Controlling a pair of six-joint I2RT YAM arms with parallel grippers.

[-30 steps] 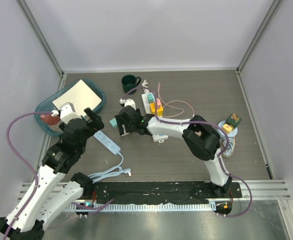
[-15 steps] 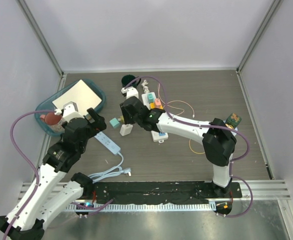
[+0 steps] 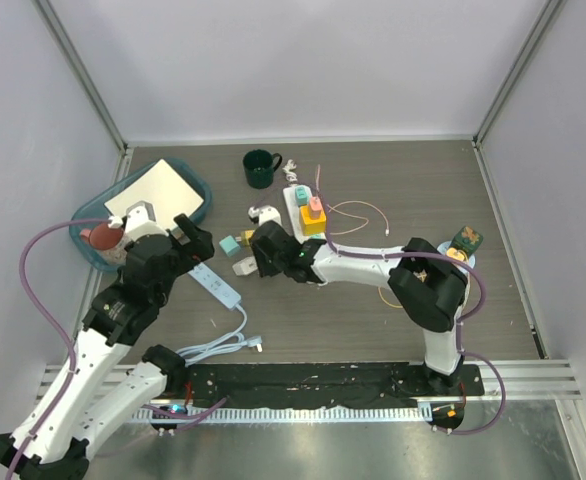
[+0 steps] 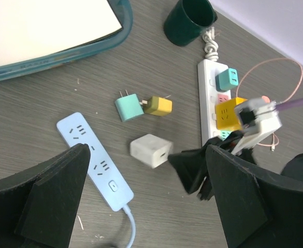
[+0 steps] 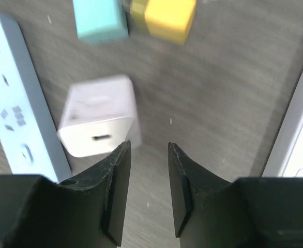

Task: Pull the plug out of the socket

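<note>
A white power strip [image 3: 295, 200] [image 4: 207, 82] lies behind the middle of the table with a teal plug [image 3: 301, 192] [image 4: 226, 80] and a yellow plug [image 3: 313, 220] [image 4: 228, 111] seated in it. A loose white plug [image 3: 245, 267] [image 4: 150, 151] [image 5: 97, 121] lies on the table. My right gripper [image 3: 258, 262] [image 5: 147, 150] sits just right of it, jaws narrowed to a small empty gap. My left gripper [image 3: 195, 240] [image 4: 146, 155] hovers wide open above the blue power strip [image 3: 215, 284] [image 4: 94, 160] [image 5: 12, 103].
A loose teal plug [image 3: 229, 244] [image 4: 128, 107] [image 5: 100, 19] and a loose yellow plug [image 3: 246, 238] [image 4: 159, 105] [image 5: 169, 15] lie beside the white one. A dark green mug [image 3: 261, 168] stands behind the strip. A teal tray [image 3: 198, 185] sits at the far left.
My right gripper drew its jaws in and moved back toward the near side. The white plug now lies on the table beside its fingertips. The left arm stayed put.
</note>
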